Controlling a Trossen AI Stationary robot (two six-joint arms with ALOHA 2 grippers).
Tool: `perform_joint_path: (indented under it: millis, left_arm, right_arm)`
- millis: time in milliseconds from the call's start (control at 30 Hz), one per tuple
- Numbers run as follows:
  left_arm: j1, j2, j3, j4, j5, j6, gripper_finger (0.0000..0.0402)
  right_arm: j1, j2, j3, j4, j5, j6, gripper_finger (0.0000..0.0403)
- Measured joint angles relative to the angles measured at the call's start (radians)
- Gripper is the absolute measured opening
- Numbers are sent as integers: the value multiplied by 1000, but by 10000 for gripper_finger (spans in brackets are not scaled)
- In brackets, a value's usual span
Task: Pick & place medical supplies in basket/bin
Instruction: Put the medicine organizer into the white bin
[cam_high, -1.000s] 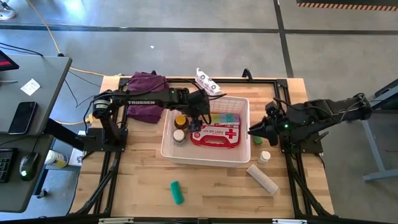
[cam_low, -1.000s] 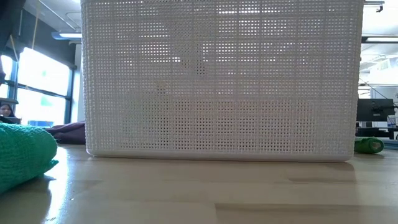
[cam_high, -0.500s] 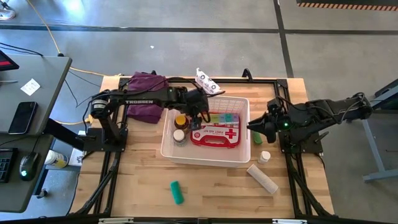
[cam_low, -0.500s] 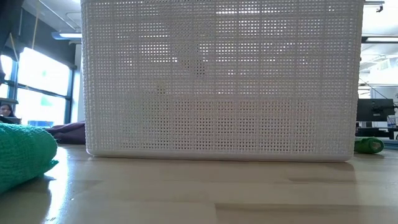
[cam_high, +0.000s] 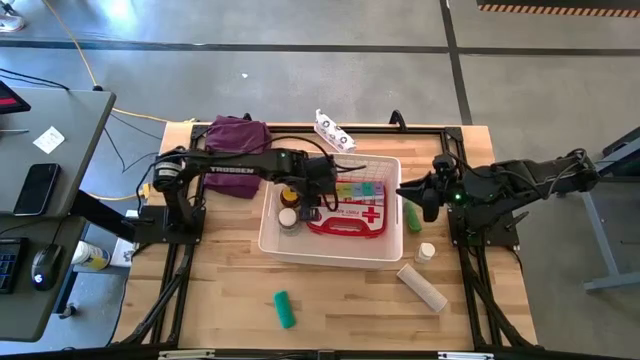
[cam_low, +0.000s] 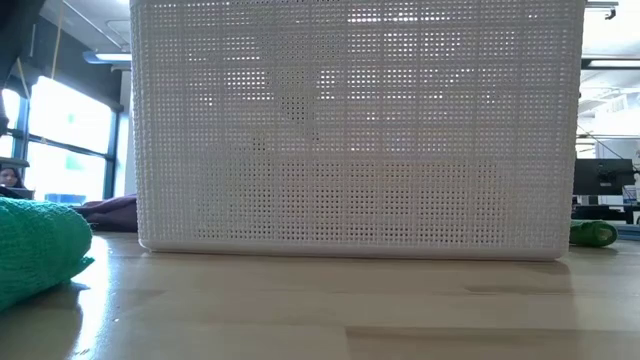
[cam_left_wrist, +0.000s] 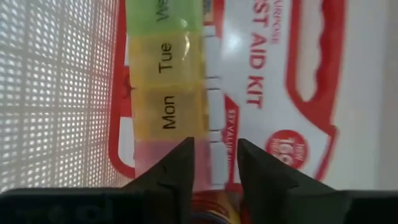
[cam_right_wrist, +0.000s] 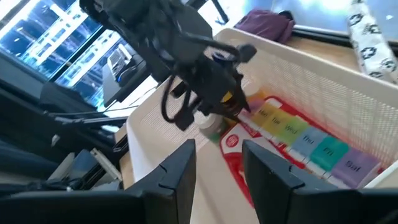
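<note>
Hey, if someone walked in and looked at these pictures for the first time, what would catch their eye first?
Probably the white basket in the middle of the table, with the red first-aid pouch and the rainbow pill organizer lying inside it. The left gripper reaches into the basket right over the organizer's end, while the right gripper hangs at the basket's right edge. A green tube and a beige roll lie on the table in front.

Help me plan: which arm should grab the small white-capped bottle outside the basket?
Right: its gripper hovers by the basket's right wall, close to that bottle. The left gripper is inside the basket.
</note>
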Motion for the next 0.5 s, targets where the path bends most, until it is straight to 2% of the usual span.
perform_joint_path:
  millis: [133, 267, 500]
  left_arm:
    - [0, 38, 2, 22, -5, 0, 122]
    - [0, 55, 5, 38, -13, 0, 94]
    - [0, 58, 1, 108, -104, 6, 53]
  right_arm:
    - [0, 12, 0, 1, 39, 9, 122]
    - [0, 33, 0, 1, 35, 27, 122]
    - [0, 79, 0, 8, 12, 30, 122]
